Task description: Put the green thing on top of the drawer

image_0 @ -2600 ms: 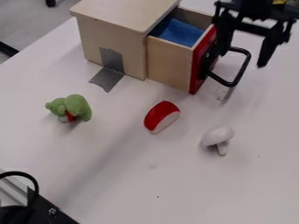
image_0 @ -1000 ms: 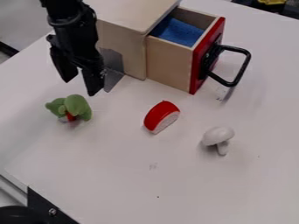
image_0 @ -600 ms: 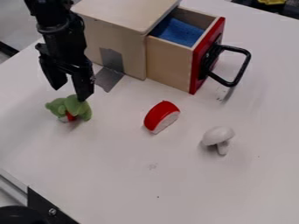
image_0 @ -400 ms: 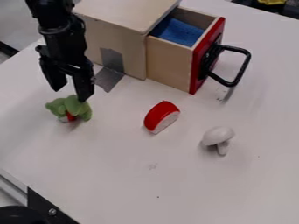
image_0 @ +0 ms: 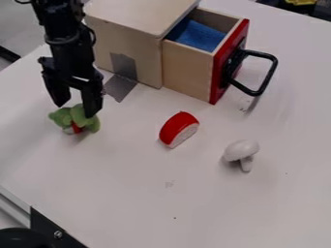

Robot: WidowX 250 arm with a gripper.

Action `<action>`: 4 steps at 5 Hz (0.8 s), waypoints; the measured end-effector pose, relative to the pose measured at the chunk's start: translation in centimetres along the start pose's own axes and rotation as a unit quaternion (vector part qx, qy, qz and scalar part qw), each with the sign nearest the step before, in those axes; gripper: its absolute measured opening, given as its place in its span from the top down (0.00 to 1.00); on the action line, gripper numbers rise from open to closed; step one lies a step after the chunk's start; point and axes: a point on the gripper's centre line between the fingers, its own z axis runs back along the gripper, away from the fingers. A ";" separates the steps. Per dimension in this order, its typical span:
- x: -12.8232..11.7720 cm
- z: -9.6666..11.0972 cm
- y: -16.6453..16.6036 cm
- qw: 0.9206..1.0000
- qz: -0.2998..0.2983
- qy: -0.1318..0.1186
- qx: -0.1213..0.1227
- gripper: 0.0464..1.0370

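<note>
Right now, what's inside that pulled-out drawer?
Inside the drawer a blue lining or cloth shows. Whether anything lies under it, or farther back beneath the wooden top, can't be seen; both are covered.

No legible text, label, brand, number or sign on the drawer box (image_0: 132, 53), toys or desk (image_0: 213, 208).

A white toy mushroom (image_0: 241, 151) stands near a red-and-white wedge (image_0: 179, 129), possibly toy food; grey tape (image_0: 120, 87) sticks to the tabletop (image_0: 213, 208).

1 fixed camera, fairly near, looks down aslant at the table (image_0: 219, 208).
</note>
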 end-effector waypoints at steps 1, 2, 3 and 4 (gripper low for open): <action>-0.1 -1.2 0.2 1.000 0.008 0.020 -0.001 0.04; 0.2 -1.6 0.5 0.999 0.020 0.030 0.002 0.07; 0.2 -1.5 0.1 0.999 0.023 0.035 -0.007 0.29; 0.5 -0.4 -1.1 1.000 0.009 0.018 -0.021 0.49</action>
